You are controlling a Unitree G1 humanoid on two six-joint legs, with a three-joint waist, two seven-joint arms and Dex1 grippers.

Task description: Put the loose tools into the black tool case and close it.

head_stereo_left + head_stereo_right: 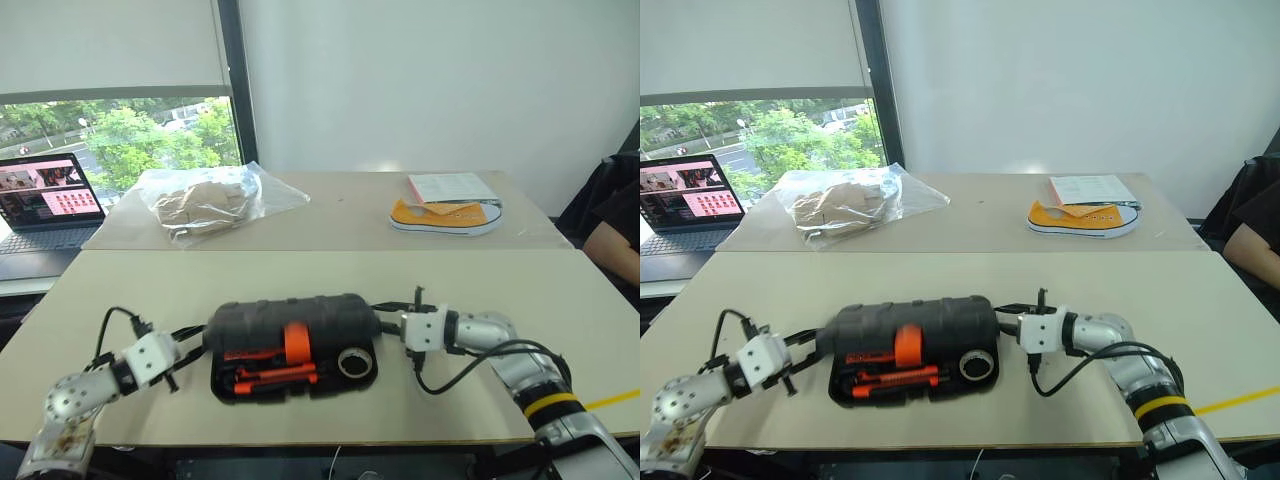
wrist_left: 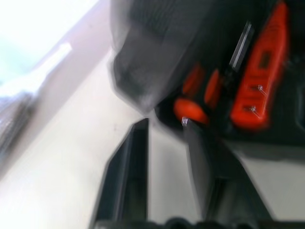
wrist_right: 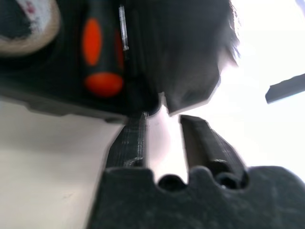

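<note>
Starting at the left, the left gripper (image 1: 190, 352) sits at the case's left end, fingers parted with a narrow gap and nothing between them. Centre of the near table (image 1: 120, 275), the black tool case (image 1: 290, 322) lies with its lid half lowered; screwdrivers (image 1: 275, 377) and a tape roll (image 1: 353, 362) rest inside. At its right end, the right gripper (image 1: 390, 310), slightly parted, empty.
</note>
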